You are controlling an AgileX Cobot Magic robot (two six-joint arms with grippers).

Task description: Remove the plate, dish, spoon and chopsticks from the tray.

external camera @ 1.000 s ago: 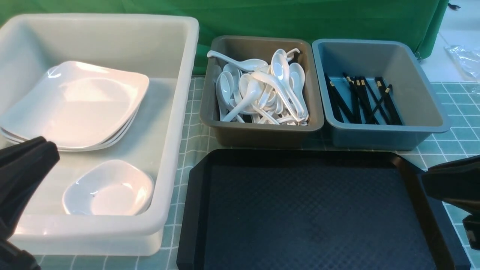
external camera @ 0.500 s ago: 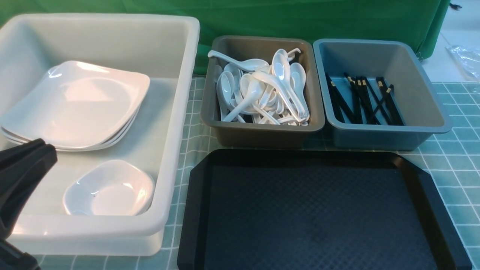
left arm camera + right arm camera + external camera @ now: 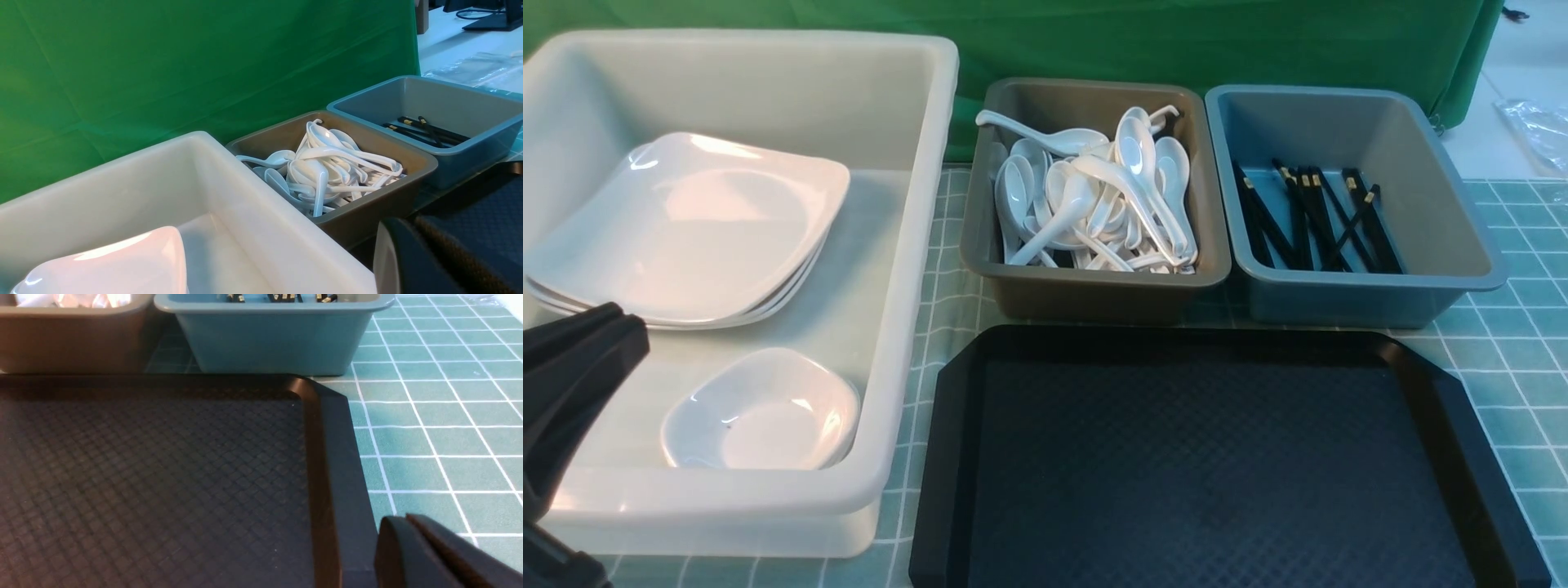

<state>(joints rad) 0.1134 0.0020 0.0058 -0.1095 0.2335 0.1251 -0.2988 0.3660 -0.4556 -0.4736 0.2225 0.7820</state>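
Teal checked cloth (image 3: 1519,343) runs under the whole setup, and nearest on it is the black tray (image 3: 1192,474), its diamond-textured floor in plain view, so the clearing looks finished and the step in hand seems to be simply standing down. To do that well, keep both pincers empty and out over nothing they could knock, and make any last adjustment slow and high enough that the left gripper (image 3: 633,322) misses the white tub's rim (image 3: 768,494) and the crockery inside. It shows closed with nothing between its fingers; the right gripper (image 3: 402,520), outside the front view, is likewise pressed narrow and bare in its wrist view, near the tray's edge. Reopening either would serve no purpose that I can judge. Taking twelve o'clock as straight ahead in the front view, and the left pincer as the dial's centre, the small white dish (image 3: 764,416) sits in the tub at about four. Farther in, at about one, the large plates (image 3: 694,220) lie stacked in the same tub; which one came from the tray I cannot tell. Beyond the tray, the spoons (image 3: 1066,216) are heaped in the brown bin (image 3: 1094,298) between two and three, and the chopsticks (image 3: 1311,220) lie in the blue-grey bin (image 3: 1347,302) close to three.
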